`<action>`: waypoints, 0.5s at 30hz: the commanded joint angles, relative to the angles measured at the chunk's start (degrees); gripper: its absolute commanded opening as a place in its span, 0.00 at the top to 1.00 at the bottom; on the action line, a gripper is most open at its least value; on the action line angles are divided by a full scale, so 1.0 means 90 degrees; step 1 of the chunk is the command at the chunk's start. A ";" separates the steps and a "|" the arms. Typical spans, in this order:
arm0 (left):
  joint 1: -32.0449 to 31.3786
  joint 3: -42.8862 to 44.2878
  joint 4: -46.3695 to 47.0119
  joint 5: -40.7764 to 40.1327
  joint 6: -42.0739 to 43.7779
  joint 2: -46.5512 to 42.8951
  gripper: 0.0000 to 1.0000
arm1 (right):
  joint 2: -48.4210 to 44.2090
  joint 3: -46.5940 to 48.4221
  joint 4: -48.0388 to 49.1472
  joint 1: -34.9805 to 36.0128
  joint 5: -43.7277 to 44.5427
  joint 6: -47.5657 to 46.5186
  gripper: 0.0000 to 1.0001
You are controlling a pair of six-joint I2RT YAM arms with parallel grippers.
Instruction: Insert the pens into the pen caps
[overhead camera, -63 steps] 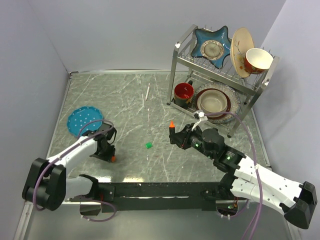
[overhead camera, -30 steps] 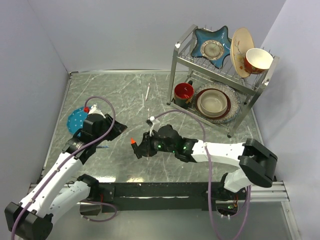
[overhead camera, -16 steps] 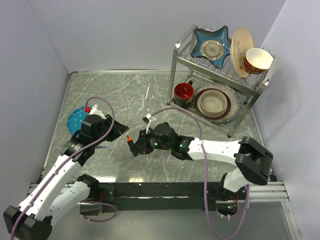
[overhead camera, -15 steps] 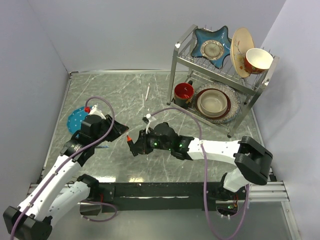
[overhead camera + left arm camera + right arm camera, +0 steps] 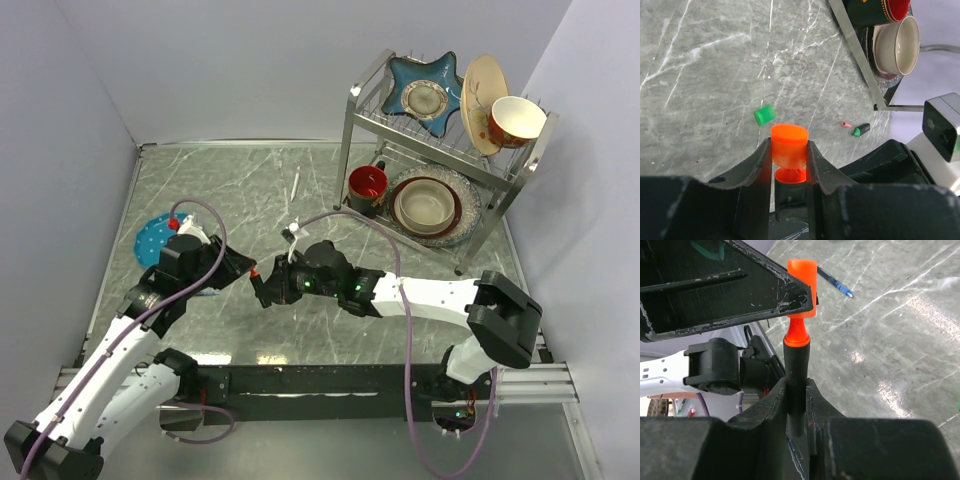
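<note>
Orange-tipped marker (image 5: 796, 365): barrel clamped tight in the right gripper (image 5: 796, 388), left of centre in the top view, tip at the orange cap's (image 5: 789, 145) mouth. The left gripper (image 5: 789, 151) pinches the cap, apparently aligned for a straight push. Table (image 5: 220, 180) beneath; green cap (image 5: 764, 114) apart, dish rack (image 5: 347, 150) upper right, well apart.

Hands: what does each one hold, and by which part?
Left hand: orange cap, by its sides. Right hand: orange-tipped marker, by its black barrel.

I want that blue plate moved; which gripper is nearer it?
Left. The left gripper, holding the orange cap, is just right of the blue plate; the right gripper, holding the marker, is farther right.
</note>
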 commanded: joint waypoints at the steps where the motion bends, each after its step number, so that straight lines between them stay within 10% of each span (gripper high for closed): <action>1: -0.0025 -0.0002 -0.0055 0.0111 0.0132 -0.0145 0.99 | -0.0033 0.0346 0.0175 0.0037 0.0243 -0.0149 1.00; 10: -0.0035 -0.0002 -0.0240 0.0648 0.0064 -0.0262 0.93 | 0.0075 0.0727 0.0028 0.0038 0.0849 -0.0422 1.00; 15: -0.0035 0.0163 -0.0416 0.0961 0.0152 -0.0447 0.73 | 0.0085 0.0815 0.0009 0.0047 0.0927 -0.0520 1.00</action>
